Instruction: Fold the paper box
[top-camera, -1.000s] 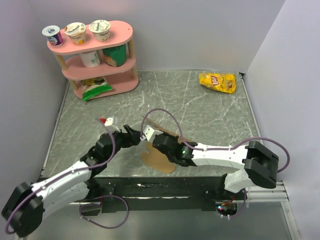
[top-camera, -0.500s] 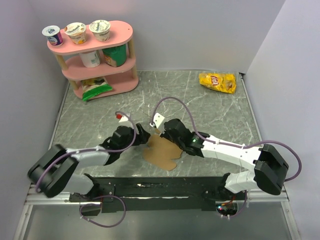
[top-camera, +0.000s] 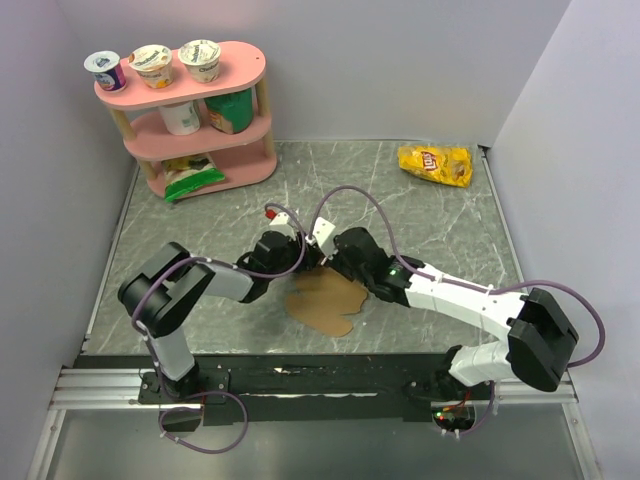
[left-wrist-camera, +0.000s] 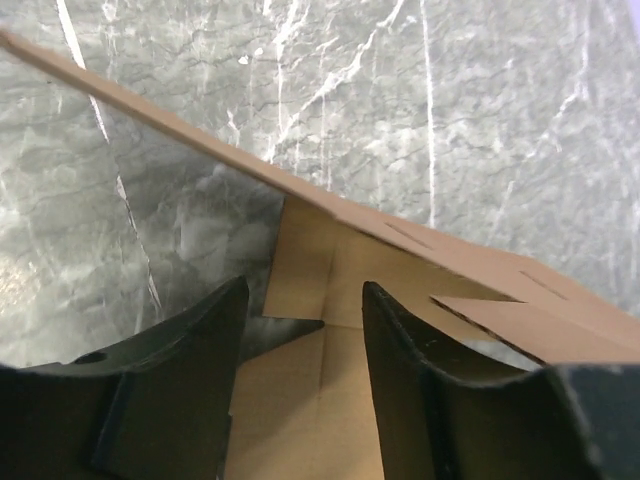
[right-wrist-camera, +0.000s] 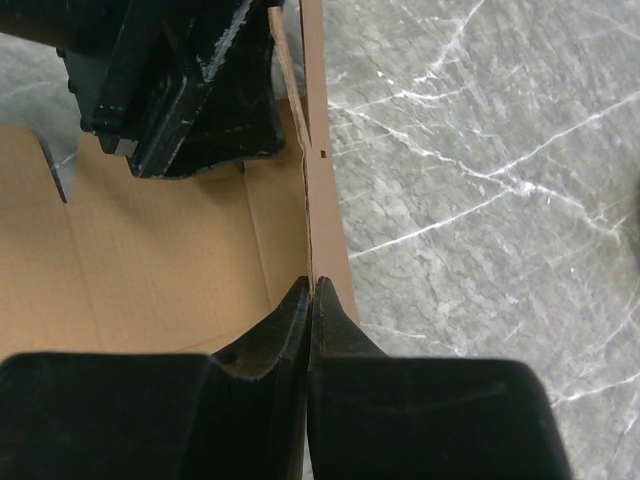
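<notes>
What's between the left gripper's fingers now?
The paper box: the left wrist view shows its creased panel in the gap of the left gripper, jaws apart.

You can read one brand only: "Lay's" on the yellow chip bag (top-camera: 435, 165) at the worktop's (top-camera: 400, 215) far right corner. The cup labels (top-camera: 153, 65) on the pink shelf (top-camera: 235, 72) are too small to read.

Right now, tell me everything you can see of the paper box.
The paper box is plain brown cardboard, a die-cut sheet with rounded flaps, not yet a closed box. Most lies flat on the grey marbled table near its front edge. One slotted side panel stands raised along a crease. The right hand is shut on that panel's edge. The left hand hangs open over the flat part beside the crease; contact is unclear.
</notes>
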